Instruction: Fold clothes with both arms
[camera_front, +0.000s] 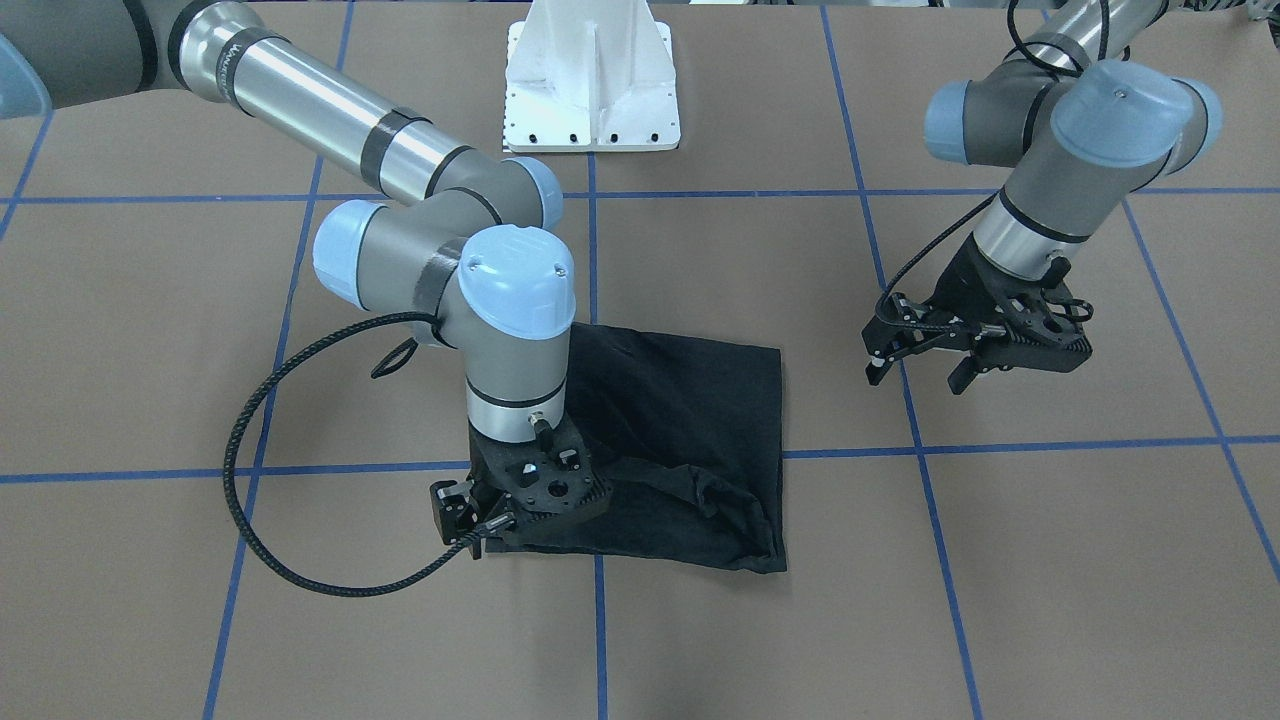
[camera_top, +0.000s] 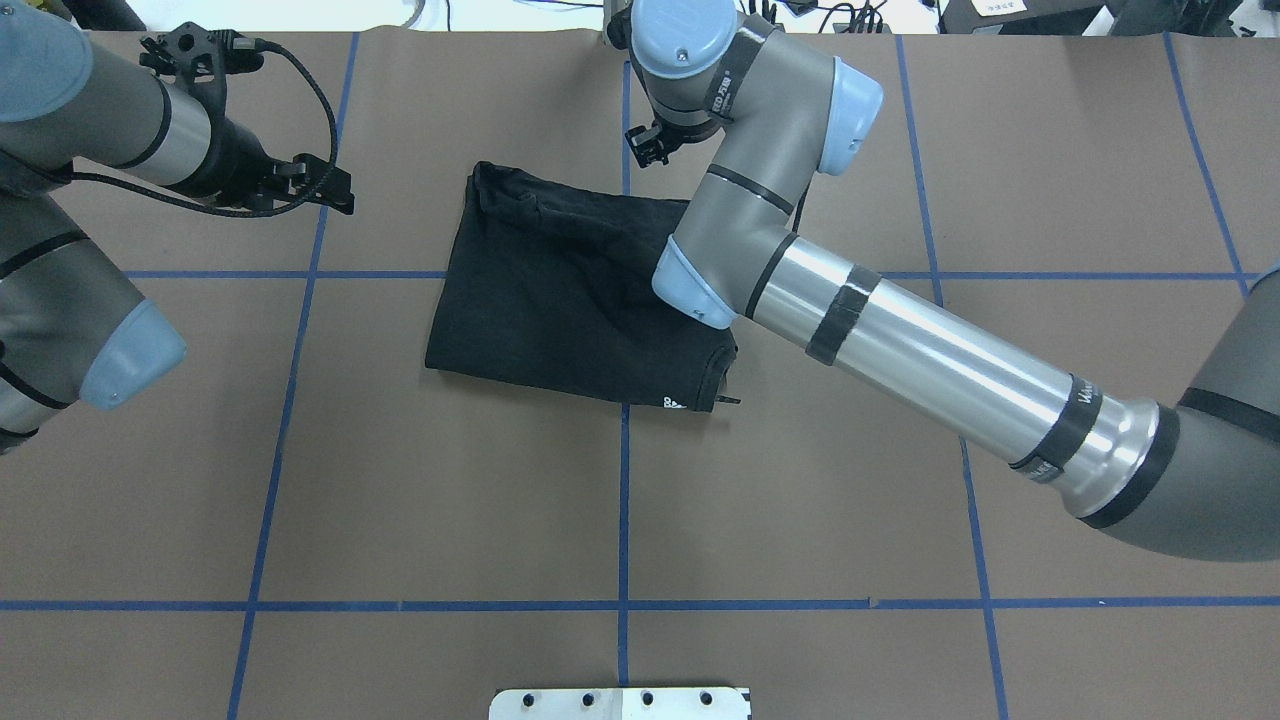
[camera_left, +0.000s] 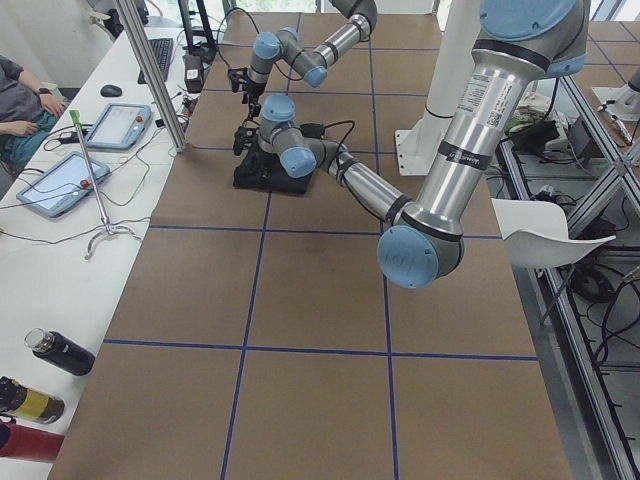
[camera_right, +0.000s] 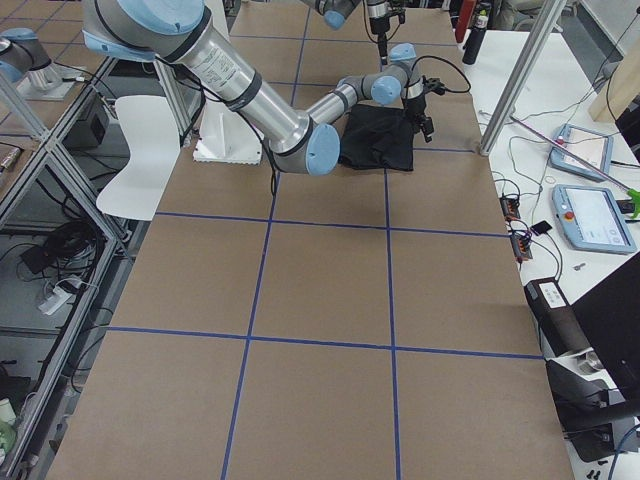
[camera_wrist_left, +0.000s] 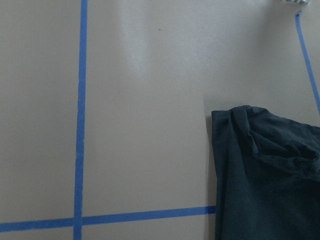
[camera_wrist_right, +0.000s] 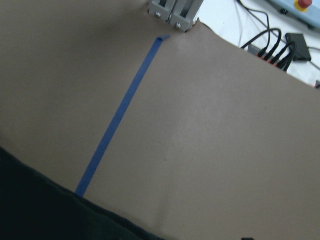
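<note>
the black t-shirt (camera_top: 540, 290) lies folded into a soft, matte, roughly four-sided pad at the middle of the table (camera_top: 400, 480). the table is smooth brown paper crossed by blue tape lines (camera_top: 623, 500). the shirt's far left corner is bunched and wrinkled, and a white print (camera_top: 672, 403) peeks out at the near right corner. its slightly longer side runs left to right, skewed to the grid. the right gripper (camera_front: 520, 520) hovers above the far right corner, fingers hidden, so i cannot tell its width. the left gripper (camera_front: 920, 375) hangs well apart to the left, spread wide and empty.

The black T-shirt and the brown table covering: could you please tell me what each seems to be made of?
The black T-shirt looks like soft, matte knit fabric, probably cotton: it creases and bunches at one corner. The brown table covering looks like smooth paper or card, with a faint sheen.
</note>
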